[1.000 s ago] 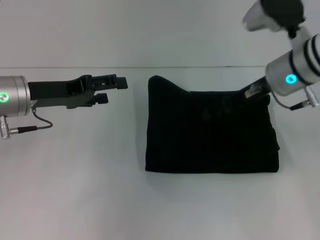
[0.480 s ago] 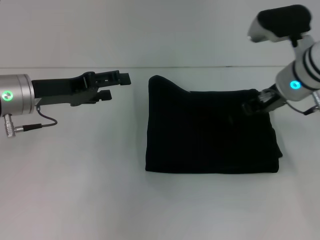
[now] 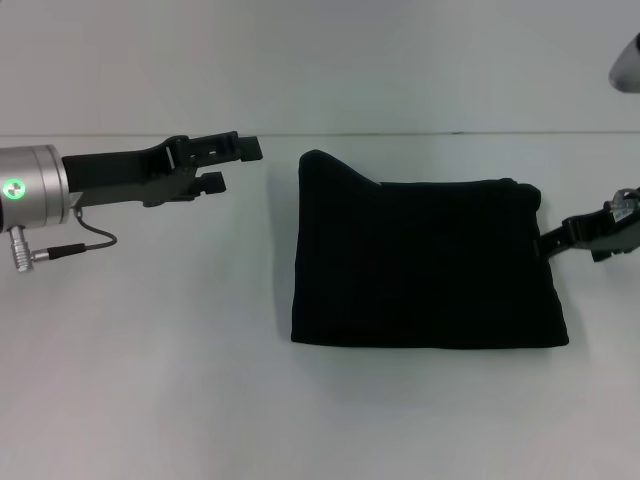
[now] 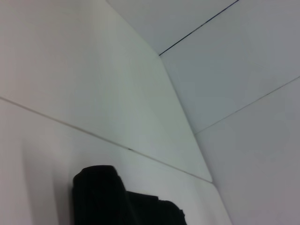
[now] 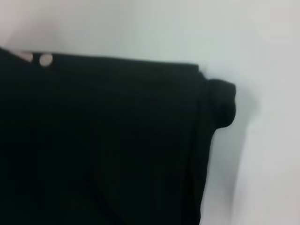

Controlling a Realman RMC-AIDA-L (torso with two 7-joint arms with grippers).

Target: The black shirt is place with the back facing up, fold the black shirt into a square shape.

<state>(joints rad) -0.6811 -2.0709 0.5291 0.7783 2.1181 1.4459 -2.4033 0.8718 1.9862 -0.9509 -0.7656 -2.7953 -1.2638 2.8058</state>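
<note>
Two grippers flank the black shirt [image 3: 425,265], which lies folded into a compact, roughly square block on the white table [image 3: 150,380] — one rounded corner pokes up at its far left edge. On the robot's left, the left gripper [image 3: 232,164] hovers above the table, well apart from the cloth, its two black fingers spread with a clear gap between them and nothing held. At the robot's right, the right gripper [image 3: 560,240] sits low at the shirt's right edge, just beside or touching the fabric — whether its fingers are parted or closed cannot be told
</note>
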